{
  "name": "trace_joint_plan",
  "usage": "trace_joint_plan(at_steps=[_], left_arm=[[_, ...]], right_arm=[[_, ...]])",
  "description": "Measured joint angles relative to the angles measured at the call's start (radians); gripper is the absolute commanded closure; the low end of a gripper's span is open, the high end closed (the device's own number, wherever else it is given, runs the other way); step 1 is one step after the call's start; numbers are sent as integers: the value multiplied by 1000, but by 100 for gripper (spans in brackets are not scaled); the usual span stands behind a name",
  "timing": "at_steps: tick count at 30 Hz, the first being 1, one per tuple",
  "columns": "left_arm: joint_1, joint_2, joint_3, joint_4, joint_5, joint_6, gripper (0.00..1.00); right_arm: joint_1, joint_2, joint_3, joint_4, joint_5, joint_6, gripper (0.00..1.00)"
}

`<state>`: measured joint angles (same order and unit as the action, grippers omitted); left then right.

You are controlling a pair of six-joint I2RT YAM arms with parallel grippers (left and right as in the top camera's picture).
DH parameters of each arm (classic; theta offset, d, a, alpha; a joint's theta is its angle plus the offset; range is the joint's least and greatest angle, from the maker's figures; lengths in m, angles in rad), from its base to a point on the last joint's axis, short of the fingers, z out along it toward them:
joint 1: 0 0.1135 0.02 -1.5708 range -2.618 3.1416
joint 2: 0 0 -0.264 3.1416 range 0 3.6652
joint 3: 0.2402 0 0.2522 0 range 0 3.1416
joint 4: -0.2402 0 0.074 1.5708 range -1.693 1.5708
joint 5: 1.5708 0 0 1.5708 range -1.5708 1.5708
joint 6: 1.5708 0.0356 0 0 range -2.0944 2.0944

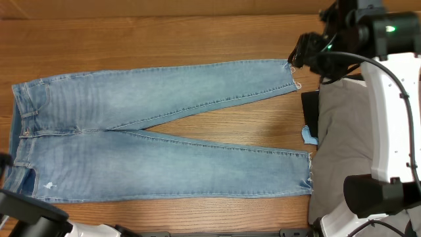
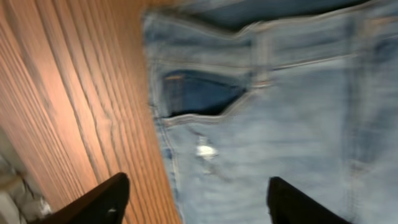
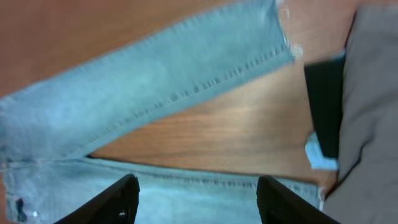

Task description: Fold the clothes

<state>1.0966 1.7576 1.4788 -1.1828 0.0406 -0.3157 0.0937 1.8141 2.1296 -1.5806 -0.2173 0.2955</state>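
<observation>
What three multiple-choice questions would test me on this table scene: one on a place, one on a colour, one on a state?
1. In the overhead view, where is the waistband of the light blue denim jeans? A the left end; B the right end; C the middle.
2. What colour is the crumpled cloth pile beside the leg hems? A red; B grey; C yellow.
3. How do the jeans lie on the brown wooden table? A folded in half; B rolled up; C spread flat, legs apart.

Answers: 1 A, the waist lies at the left and the hems point right. 2 B, the pile is plain grey. 3 C, both legs lie flat in a V with wood showing between them.
</observation>
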Motion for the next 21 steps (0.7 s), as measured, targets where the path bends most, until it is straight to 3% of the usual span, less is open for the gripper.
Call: trace_joint_plan(at_steps=[6,17,21], left_arm=[[52,51,-175,126,5,-8,43],[51,162,-197,267,-31,-8,48],[51,194,-197,297,-35,-9,59]], right_arm=[[0,0,-272,85,-27,30,37],[-16,1,-723,310,-44,118,37],[-72,2,-864,356,-45,152,37]])
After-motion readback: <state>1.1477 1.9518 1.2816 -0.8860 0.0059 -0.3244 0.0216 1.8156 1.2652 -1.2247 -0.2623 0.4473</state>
